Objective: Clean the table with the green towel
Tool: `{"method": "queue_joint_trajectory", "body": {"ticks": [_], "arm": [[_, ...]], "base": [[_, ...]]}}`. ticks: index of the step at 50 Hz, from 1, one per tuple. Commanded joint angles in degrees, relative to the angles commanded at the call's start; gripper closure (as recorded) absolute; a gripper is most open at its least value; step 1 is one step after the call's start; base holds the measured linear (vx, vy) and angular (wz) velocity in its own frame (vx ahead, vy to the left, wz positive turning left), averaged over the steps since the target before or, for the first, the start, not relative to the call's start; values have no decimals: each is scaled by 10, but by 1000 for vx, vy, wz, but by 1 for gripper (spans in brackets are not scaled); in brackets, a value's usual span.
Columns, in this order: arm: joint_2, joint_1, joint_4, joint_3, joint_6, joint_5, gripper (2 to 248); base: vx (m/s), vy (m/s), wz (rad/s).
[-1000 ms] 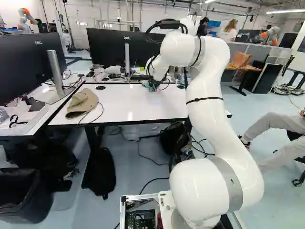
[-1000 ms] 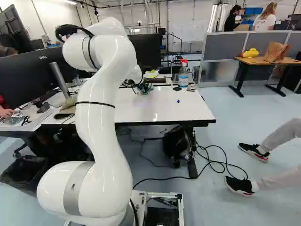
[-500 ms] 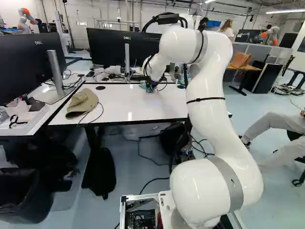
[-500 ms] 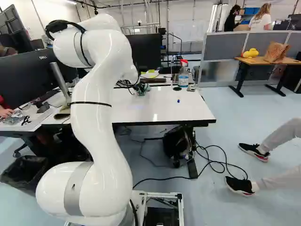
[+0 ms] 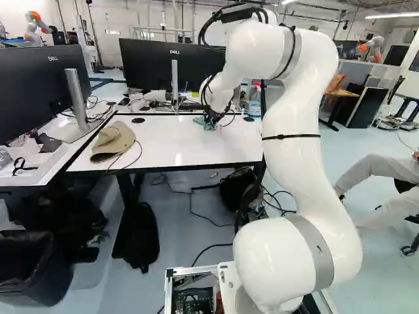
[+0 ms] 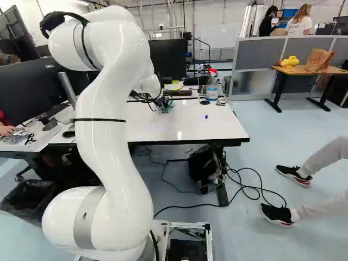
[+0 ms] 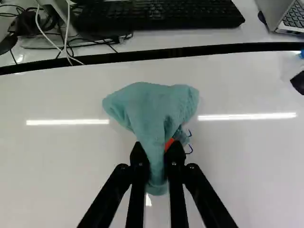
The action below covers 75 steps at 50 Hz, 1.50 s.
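Jaws grip towel [image 7: 149, 111] w/ tbl [image 7: 61, 161] either side, edge [image 7: 161, 52] ahead

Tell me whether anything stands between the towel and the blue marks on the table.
Nothing visible does. The gripper holds the towel between its fingers, and the towel's edge is right beside the blue marks on the table.

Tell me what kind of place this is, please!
It's probably a robot lab. A big white robot arm reaches over a white table, another robot stands far behind, and there's a computer screen and a keyboard.
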State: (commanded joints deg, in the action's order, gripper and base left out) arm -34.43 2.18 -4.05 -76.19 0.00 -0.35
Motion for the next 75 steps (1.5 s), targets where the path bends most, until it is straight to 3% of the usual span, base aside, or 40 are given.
{"method": "queue_joint_trajectory", "body": {"ticks": [27, 44, 75], "arm": [[6, -40, 0, 8, 0, 0, 200], [-18, -61, 0, -25, 0, 0, 200], [-93, -56, 0, -130, 0, 0, 200]], "base": [[0, 0, 0], [0, 0, 0], [0, 0, 0]]}}
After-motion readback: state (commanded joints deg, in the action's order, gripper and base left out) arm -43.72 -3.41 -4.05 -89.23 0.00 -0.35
